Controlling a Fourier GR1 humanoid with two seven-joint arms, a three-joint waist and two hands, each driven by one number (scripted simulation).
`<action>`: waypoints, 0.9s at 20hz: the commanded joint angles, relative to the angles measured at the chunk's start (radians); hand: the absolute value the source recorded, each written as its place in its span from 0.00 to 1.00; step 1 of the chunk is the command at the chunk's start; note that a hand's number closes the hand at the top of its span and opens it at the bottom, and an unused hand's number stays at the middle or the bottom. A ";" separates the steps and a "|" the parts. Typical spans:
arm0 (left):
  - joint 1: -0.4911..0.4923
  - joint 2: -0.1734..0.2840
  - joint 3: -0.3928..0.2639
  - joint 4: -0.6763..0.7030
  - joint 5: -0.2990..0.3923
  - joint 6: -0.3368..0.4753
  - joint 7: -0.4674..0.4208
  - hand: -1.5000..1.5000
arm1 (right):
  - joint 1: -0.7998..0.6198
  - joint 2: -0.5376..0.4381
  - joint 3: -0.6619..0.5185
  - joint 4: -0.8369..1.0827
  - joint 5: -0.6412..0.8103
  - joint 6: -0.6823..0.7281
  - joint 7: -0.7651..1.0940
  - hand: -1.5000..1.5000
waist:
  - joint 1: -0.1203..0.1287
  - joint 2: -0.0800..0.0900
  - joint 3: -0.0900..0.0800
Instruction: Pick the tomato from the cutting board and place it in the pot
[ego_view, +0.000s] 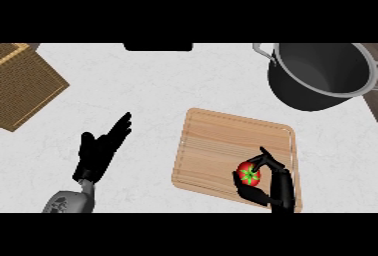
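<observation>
A red tomato with a green stem sits on the near right part of the wooden cutting board. My right hand comes in from the lower edge, with its fingers and thumb curled round the tomato's right side. The dark metal pot stands at the far right with nothing visible inside, well beyond the board. At the left of the board, over the bare counter, my left hand rests open with its fingers pointing up and to the right.
A woven wicker mat or basket lies at the far left edge. A dark object sits at the counter's back edge. White counter lies between the board and the pot.
</observation>
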 joint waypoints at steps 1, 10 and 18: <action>0.019 0.006 -0.002 -0.020 0.006 -0.013 -0.014 0.50 | -0.053 -0.295 -0.109 0.030 -0.075 0.287 0.031 1.00 | 0.021 0.016 0.015; -0.006 -0.007 -0.010 -0.015 0.008 -0.018 -0.014 0.50 | -0.141 -0.680 -0.265 0.222 -0.154 0.769 -0.154 1.00 | 0.035 0.036 0.024; -0.018 -0.013 -0.035 -0.010 -0.014 -0.024 -0.010 0.50 | -0.269 -0.845 -0.315 0.529 -0.041 0.933 -0.387 1.00 | 0.071 0.039 0.023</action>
